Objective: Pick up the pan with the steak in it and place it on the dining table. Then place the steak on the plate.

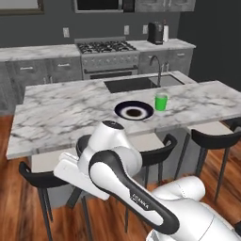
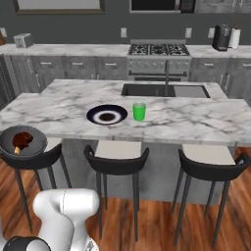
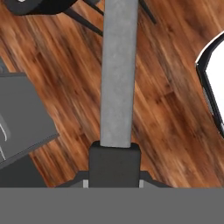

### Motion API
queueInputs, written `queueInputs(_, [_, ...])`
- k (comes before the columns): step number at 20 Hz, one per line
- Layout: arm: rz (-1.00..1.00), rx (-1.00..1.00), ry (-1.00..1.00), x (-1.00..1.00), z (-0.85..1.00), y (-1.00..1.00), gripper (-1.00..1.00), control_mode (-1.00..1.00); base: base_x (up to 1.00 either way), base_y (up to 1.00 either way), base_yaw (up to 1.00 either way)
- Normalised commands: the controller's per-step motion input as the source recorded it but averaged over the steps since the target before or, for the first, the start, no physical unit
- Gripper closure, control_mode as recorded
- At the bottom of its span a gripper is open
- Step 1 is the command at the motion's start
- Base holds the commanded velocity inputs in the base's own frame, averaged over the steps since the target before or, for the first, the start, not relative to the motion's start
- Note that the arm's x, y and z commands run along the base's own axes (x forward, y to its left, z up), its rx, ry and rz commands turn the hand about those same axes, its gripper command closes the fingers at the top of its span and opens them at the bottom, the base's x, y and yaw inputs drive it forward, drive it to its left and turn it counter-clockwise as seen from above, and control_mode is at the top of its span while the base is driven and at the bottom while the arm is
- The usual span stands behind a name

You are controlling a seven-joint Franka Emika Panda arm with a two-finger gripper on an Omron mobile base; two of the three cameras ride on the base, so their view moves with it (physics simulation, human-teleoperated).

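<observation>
A: Where's the table [image 1: 56,113]?

B: Dead ahead in both base views, long axis running 9 to 3. The near edge is bare marble.

A: And the pan [image 2: 34,145]?

B: Off the table. In the right base view it sits at the far left, below the tabletop edge and over a stool [image 2: 29,159]. From there the table lies at 12 to 2.

A: Which way does it point?

B: In the hand view its handle [image 3: 117,74] runs straight from 6 to 12, away from the gripper [image 3: 114,164], with wood floor beneath. The bowl end I can't make out there.

A: Gripper state?

B: It looks clamped on the handle's near end; the bar comes right out of the dark fingers, no gap showing.

A: The plate [image 2: 93,115]?

B: On the table, at 2 from the pan, 1 green cup [image 2: 139,112] just beside it at 3.

A: The steak [image 2: 21,139]?

B: In the pan, near its middle. I'd judge the next move as up and toward 2.
</observation>
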Motion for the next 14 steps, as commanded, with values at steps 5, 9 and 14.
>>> queueInputs(5, [0.00, 0.00, 0.00, 0.00, 0.00, 0.00, 1.00, 1.00, 0.29, -0.32, 0.07])
queueInputs(9, [0.00, 0.00, 0.00, 0.00, 0.00, 0.00, 1.00, 1.00, 0.15, -0.47, 0.08])
queueInputs(14, [0.00, 0.00, 0.00, 0.00, 0.00, 0.00, 1.00, 1.00, 0.58, -0.21, 0.07])
